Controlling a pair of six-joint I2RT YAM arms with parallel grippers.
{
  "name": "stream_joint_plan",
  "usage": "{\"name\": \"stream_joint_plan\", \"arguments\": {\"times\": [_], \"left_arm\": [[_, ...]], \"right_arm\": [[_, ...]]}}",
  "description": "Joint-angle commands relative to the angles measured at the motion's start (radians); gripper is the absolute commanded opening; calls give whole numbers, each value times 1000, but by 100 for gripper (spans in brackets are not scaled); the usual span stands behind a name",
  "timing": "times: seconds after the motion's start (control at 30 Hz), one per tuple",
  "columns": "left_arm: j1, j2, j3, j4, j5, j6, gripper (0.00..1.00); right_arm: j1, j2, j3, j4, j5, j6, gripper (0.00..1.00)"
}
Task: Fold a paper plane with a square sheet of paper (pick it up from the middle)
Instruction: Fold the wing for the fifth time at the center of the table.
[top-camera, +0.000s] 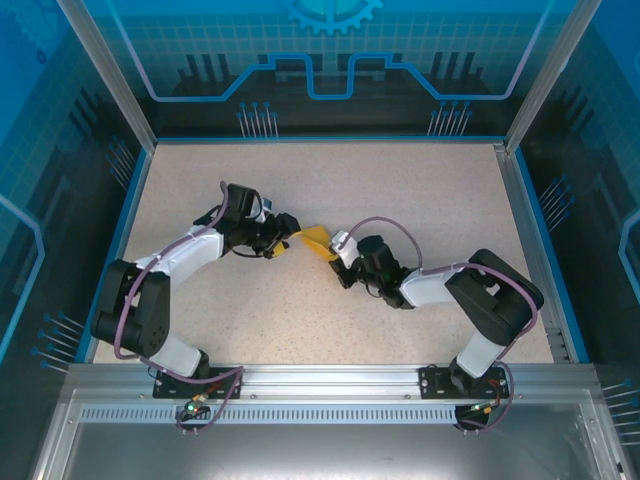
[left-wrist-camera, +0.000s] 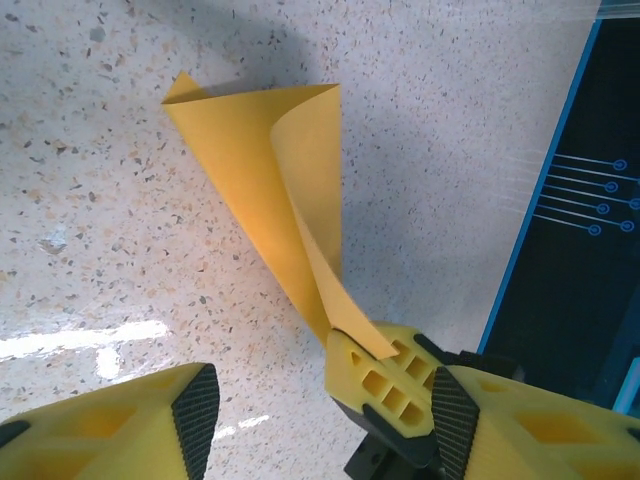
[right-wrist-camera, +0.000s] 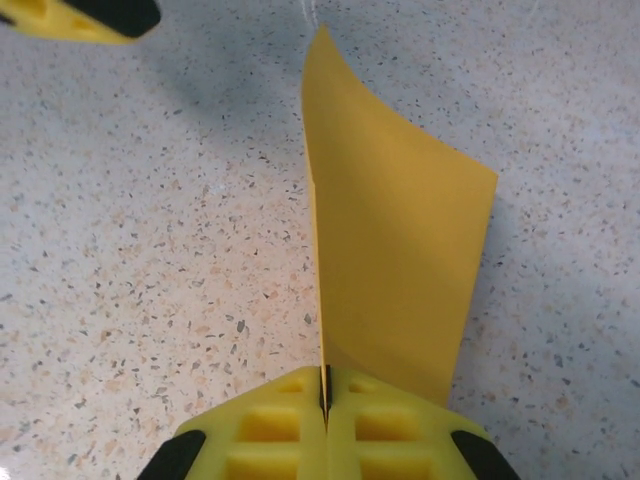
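Though two grippers meet over the speckled beige table (top-camera: 420, 190), we count one thin orange-yellow square sheet of paper (right-wrist-camera: 390, 250) (curled over itself). The right gripper (right-wrist-camera: 325, 398) pinches its edge at mid-table; the left gripper (top-camera: 284, 233) gapes beside it, holding nothing.

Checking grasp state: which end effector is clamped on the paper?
The right end effector, shut on the orange sheet. The left end effector is open beside it.

Tabletop (top-camera: 400, 190): pale speckled stone-look, flat; glare patch in left wrist view. Blue edge strip (top-camera: 330, 139) along far + side borders. Alu rail (top-camera: 330, 380) across near edge. Back panel (top-camera: 330, 50): see-thru w/ blue circuit print. Alu upright (top-camera: 105, 70) at far-left corner.
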Motion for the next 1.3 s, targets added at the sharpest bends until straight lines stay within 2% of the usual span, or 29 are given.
{"name": "stream_joint_plan", "arguments": {"times": [0.0, 0.2, 0.37, 0.63, 1.0, 1.27], "left_arm": [[3, -22, -50, 37, 5, 9, 62], [1, -38, -95, 87, 17, 13, 64], [-10, -32, -124, 134, 33, 10, 64], [-42, -9, -130, 175, 44, 14, 63], [-89, 41, -113, 240, 65, 27, 62], [-113, 88, -106, 294, 79, 31, 60]], "right_arm": [[-33, -17, -6, -11, -131, 165, 3], [-80, -1, 23, -37, -242, 326, 3], [-83, 35, 66, -87, -277, 394, 3], [-88, 81, 86, -65, -331, 526, 2], [-163, 162, 103, -7, -488, 718, 1], [-195, 210, 121, 15, -565, 799, 1]]}}
